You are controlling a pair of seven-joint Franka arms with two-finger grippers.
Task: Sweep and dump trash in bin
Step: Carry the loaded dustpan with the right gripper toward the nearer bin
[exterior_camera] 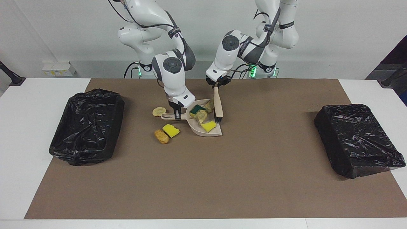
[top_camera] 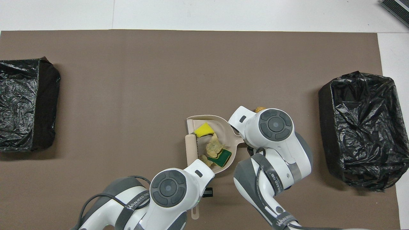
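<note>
My right gripper (exterior_camera: 176,116) is shut on the handle of a beige dustpan (exterior_camera: 210,134) lying on the brown mat. My left gripper (exterior_camera: 217,85) is shut on the wooden handle of a brush (exterior_camera: 218,103); its dark bristles touch the dustpan's open mouth. Inside the pan lie trash pieces: a green-topped sponge (exterior_camera: 197,109), two beige chunks (exterior_camera: 201,116), and a yellow sponge (exterior_camera: 208,126). On the mat beside the pan's handle lie a beige chunk (exterior_camera: 158,111), a yellow sponge (exterior_camera: 170,130) and a brown lump (exterior_camera: 161,136). In the overhead view the arms hide both grippers.
One black-bag-lined bin (exterior_camera: 86,125) stands toward the right arm's end of the table, another (exterior_camera: 357,140) toward the left arm's end. The brown mat (exterior_camera: 203,178) covers most of the white table.
</note>
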